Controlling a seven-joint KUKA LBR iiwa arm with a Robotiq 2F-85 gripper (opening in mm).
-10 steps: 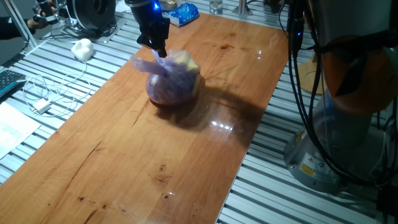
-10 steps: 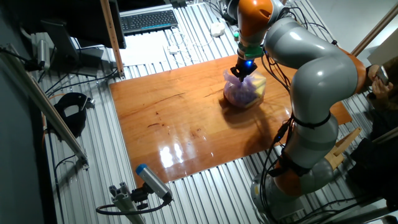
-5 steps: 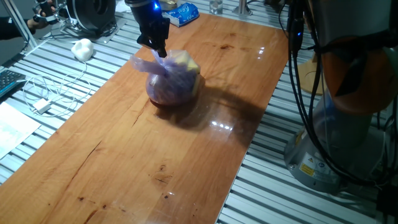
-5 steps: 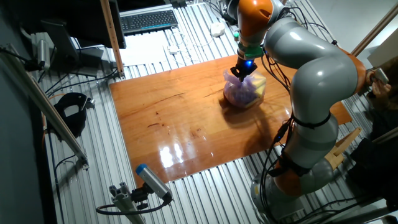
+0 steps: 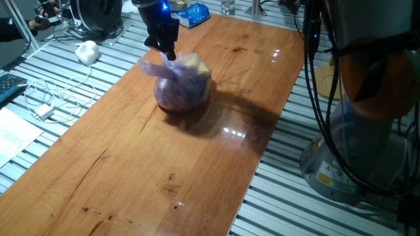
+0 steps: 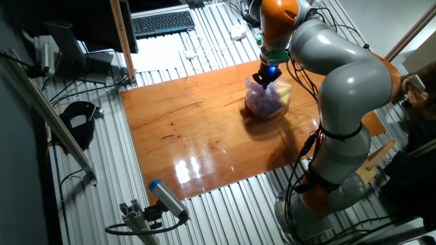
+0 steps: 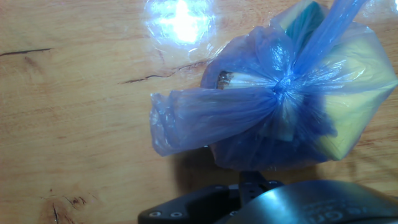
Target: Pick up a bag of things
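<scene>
The bag of things (image 5: 182, 85) is a round translucent purple bag with a knotted top and yellow and dark reddish contents. It rests on the wooden table (image 5: 131, 164) and also shows in the other fixed view (image 6: 268, 101). My gripper (image 5: 170, 55) stands straight above it, its narrow tip not touching the plastic, and the fingers look drawn together in both fixed views (image 6: 264, 82). In the hand view the bag (image 7: 292, 106) fills the right half. Its loose tail (image 7: 199, 118) points left. The fingertips themselves are hidden there.
A small white lumpy object (image 5: 86, 51) and white cables (image 5: 49, 98) lie on the slatted surface to the left. A flat blue packet (image 5: 191, 14) lies at the table's far end. The arm's base (image 5: 361, 131) stands to the right. A keyboard (image 6: 162, 22) is behind the table.
</scene>
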